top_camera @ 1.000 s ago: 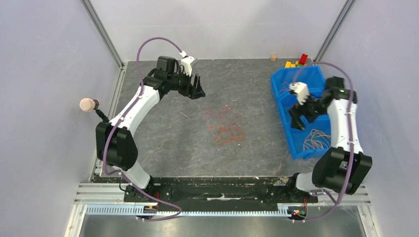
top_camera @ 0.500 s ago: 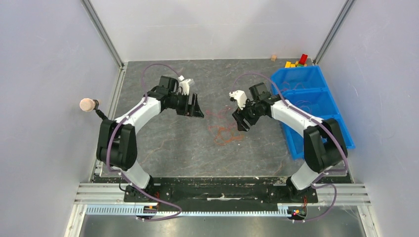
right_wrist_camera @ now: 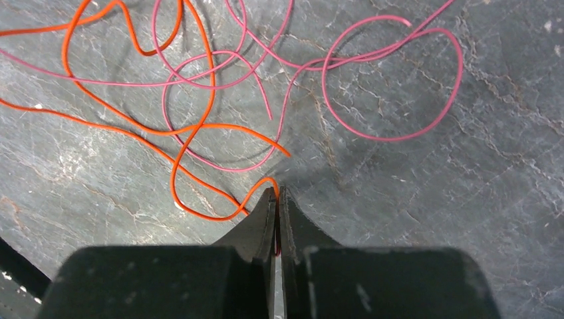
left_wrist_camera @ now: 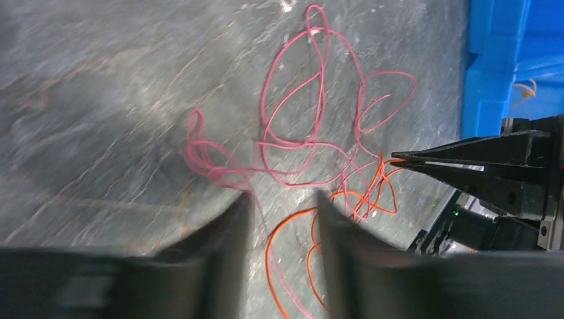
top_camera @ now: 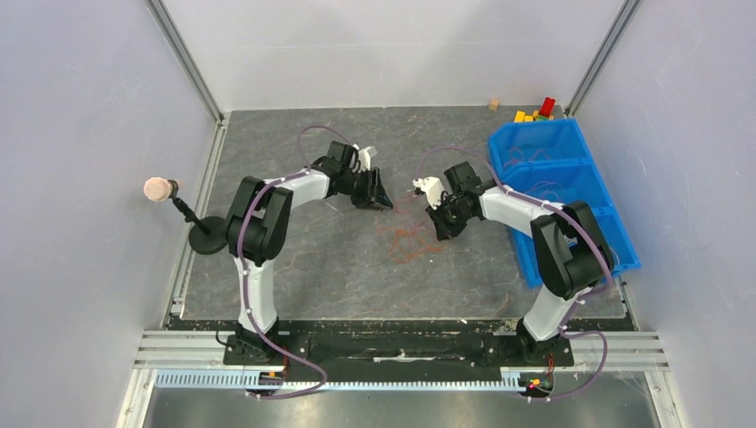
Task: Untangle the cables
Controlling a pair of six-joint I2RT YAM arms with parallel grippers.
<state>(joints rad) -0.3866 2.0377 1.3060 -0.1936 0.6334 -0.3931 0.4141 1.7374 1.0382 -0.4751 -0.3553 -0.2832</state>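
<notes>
While pinching orange cable [right_wrist_camera: 199,126] end in closed right gripper [right_wrist_camera: 277,193], expect light, limp, springy, slippery feel. Take pink cable [left_wrist_camera: 211,169] loop at 11 o'clock with gaping left gripper [left_wrist_camera: 282,206].

Table [top_camera: 303,259]: dark grey stone-look top w/ pale veins, rough-ish, mostly matt, faint sheen in left wrist view. Orange cable [right_wrist_camera: 199,125]: thin, smooth plastic jacket, slight gloss. Pink cable [right_wrist_camera: 392,139]: same smooth jacket, duller. Right gripper [right_wrist_camera: 277,196] & left gripper [left_wrist_camera: 284,197]: black plastic, matt, smooth faces. Bin [left_wrist_camera: 495,66], right edge of frame: blue moulded plastic, semi-gloss. Arm shells [top_camera: 303,185]: white plastic, glossy; joints black, matt. Rails [top_camera: 178,343], bottom of top view: bare metal, prob. aluminium, ribbed, satin. Walls [top_camera: 89,134]: pale, smooth, matt.
</notes>
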